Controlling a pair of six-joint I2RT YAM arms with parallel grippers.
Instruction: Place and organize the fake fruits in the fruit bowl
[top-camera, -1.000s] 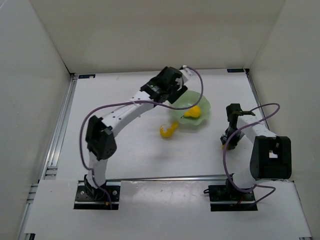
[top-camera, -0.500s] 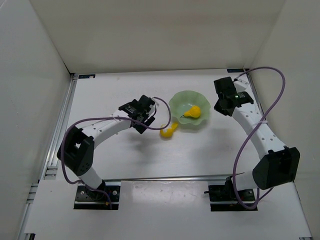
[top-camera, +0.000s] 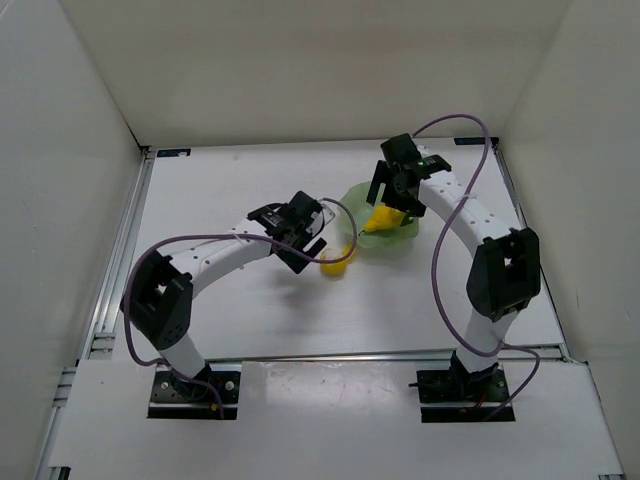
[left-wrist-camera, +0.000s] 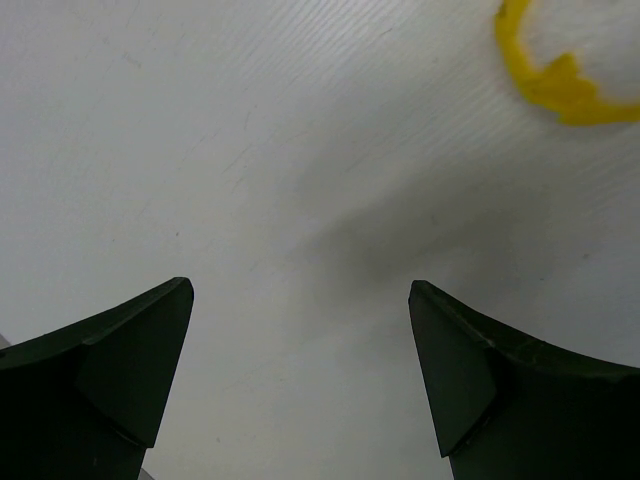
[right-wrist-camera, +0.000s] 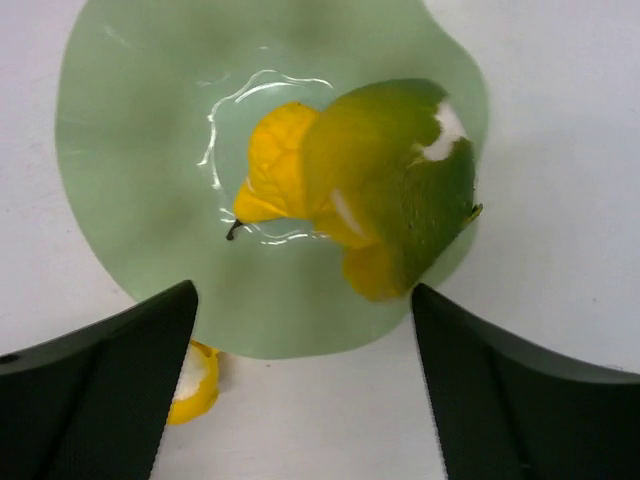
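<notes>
Right jaws wide open, empty. The yellow-green oval (right-wrist-camera: 400, 170) now lies in the fruit bowl (right-wrist-camera: 130, 130) against the pear (right-wrist-camera: 275, 160), which was alone there before. Left jaws open, empty, over tabletop (left-wrist-camera: 200, 150) — yellow-and-white piece (left-wrist-camera: 550, 85) still outside, last to go.

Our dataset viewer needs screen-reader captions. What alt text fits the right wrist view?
A pale green fruit bowl seen from above holds a yellow pear, overlapped by a yellow-green fruit. A yellow-and-white piece lies outside its rim. The open right gripper frames the bottom edge.
</notes>
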